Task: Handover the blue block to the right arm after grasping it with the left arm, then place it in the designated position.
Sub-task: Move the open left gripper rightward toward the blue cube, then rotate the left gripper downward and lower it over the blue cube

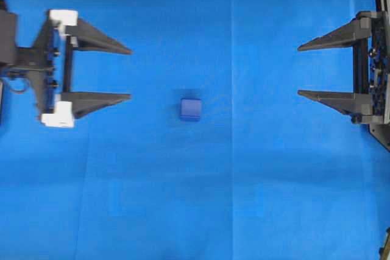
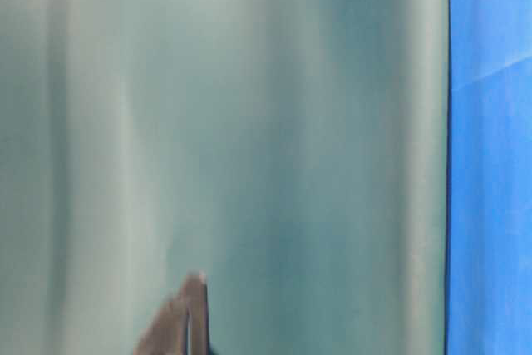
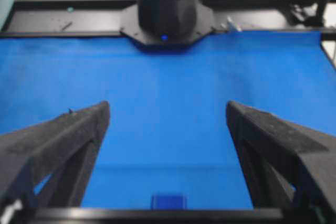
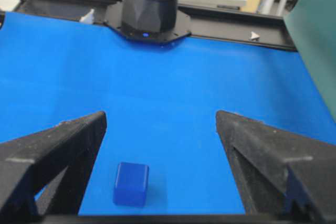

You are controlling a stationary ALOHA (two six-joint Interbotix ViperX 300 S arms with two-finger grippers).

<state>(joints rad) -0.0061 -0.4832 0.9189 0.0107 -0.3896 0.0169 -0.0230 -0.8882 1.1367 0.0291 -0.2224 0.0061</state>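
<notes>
My left hand [image 1: 130, 73], black with white brackets at its base, sits at the left edge of the overhead view with its two pointed fingers spread wide apart and holding nothing. My right hand [image 1: 298, 71] mirrors it at the right edge of the same view, its fingers also spread wide and holding nothing, tips pointing toward the middle. Between the two, resting on the blue cloth [image 1: 201, 199] that covers the worktop, I see the blue block [image 1: 191, 109], a small dark-blue cube with rounded edges, upright and flat on the cloth. It is nearer to my left hand than to my right, well apart from both, and roughly in line with the lower finger of each hand in the overhead view. In the left wrist view the block [image 3: 168, 201] shows only as a sliver at the bottom edge, centred between the two fingers. In the right wrist view the block [image 4: 130, 183] lies low in the frame, closer to the finger on the left of that picture. The table-level view is almost filled by a blurred grey-green surface [image 2: 249, 139], with a strip of blue cloth at its right edge.
</notes>
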